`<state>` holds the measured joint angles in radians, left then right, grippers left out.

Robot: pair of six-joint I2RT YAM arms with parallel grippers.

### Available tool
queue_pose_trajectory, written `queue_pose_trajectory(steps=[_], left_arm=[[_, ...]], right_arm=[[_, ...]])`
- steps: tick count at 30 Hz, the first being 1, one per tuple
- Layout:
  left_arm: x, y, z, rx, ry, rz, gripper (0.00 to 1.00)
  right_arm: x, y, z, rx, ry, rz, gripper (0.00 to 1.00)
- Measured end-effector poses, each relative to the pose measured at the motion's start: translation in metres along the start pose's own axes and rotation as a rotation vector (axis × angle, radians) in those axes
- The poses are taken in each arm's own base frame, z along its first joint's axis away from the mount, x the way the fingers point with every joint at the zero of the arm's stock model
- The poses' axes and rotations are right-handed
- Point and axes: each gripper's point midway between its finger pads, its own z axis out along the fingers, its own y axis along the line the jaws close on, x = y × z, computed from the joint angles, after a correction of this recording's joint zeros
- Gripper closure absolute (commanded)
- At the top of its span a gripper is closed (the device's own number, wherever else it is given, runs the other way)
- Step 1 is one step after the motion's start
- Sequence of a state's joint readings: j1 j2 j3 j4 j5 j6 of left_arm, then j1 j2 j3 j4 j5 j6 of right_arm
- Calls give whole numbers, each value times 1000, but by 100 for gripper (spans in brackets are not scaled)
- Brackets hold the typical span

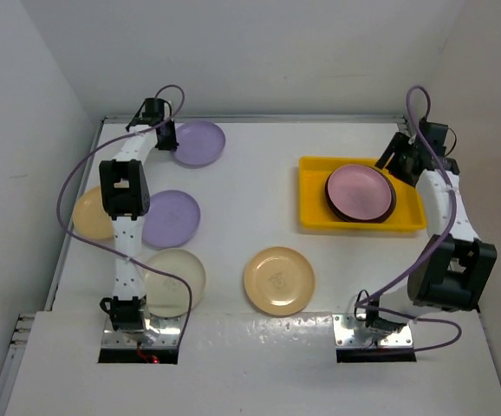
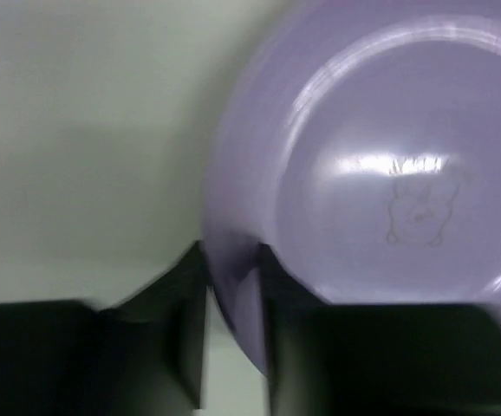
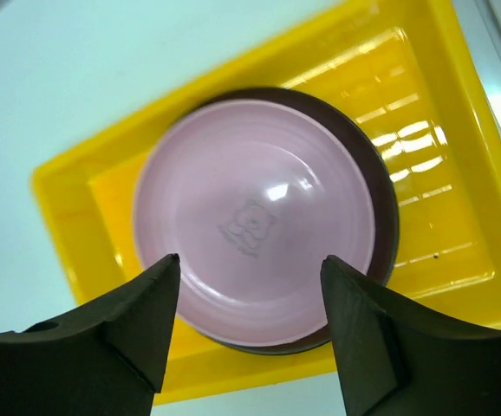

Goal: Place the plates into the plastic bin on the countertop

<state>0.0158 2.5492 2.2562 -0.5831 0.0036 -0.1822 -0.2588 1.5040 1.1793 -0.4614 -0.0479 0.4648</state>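
The left fingers point(image 2: 194, 321) point(image 1: 168, 137) are drawn close on the rim of the far lavender plate point(image 2: 389, 173) point(image 1: 200, 143), one dark finger on either side of its edge, pinching it. The wrist view is blurred, but the rim plainly runs between them. That plate is at the far left of the table point(image 1: 259, 173), close to the back rim and well apart from the yellow bin point(image 1: 313, 199) point(image 3: 441, 156); whether it is lifted off the surface cannot be told. The right fingers point(image 3: 146, 321) point(image 1: 395, 156) are spread wide and hold nothing. They hang over the bin's far right corner, and in the wrist view the pink plate point(image 3: 255, 221) point(image 1: 357, 191) shows between the two tips. The pink plate lies inside the bin, stacked on a dark-rimmed plate point(image 3: 387, 221) point(image 1: 393, 204) whose edge peeps out along one side. The pair fills the bin's middle, with bare yellow floor to the left and right. Four more plates lie flat on the table. A second lavender plate point(image 1: 171, 218) is just beside the left arm point(image 1: 125, 217). A yellow-orange plate point(image 1: 86, 214) is partly hidden under that arm at the left edge. A cream plate point(image 1: 177, 279) is near the left base. Another yellow-orange plate point(image 1: 278, 281) lies alone in the near middle, between the two bases.
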Motion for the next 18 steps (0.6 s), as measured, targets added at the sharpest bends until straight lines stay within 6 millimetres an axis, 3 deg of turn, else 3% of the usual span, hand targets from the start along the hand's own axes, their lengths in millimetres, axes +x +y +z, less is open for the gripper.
queue_pose_trajectory(steps=[1, 4, 6, 8, 10, 14, 16, 18], left_arm=[[-3, -3, 0, 22, -9, -8, 100], [-6, -18, -4, 139, -13, -45, 100], [-4, -29, -8, 220, 3, -54, 100], [-4, -40, -18, 278, 14, -43, 100], [-10, -54, -39, 331, 5, -1, 100], [-27, -104, -116, 455, -60, 156, 100], [-37, -140, -167, 534, -119, 255, 100], [-46, -173, -215, 612, -184, 338, 100]], right_arm=[[-7, 8, -7, -14, -25, -12, 36], [-22, 36, -26, -75, -83, -56, 36], [-24, 57, -33, -117, -96, -89, 31], [-18, 85, -37, -169, -83, -139, 24], [-9, 126, -39, -236, -44, -213, 15], [7, 229, -40, -432, 8, -347, 12], [17, 263, -38, -507, 31, -374, 15], [28, 280, -34, -549, 61, -379, 20]])
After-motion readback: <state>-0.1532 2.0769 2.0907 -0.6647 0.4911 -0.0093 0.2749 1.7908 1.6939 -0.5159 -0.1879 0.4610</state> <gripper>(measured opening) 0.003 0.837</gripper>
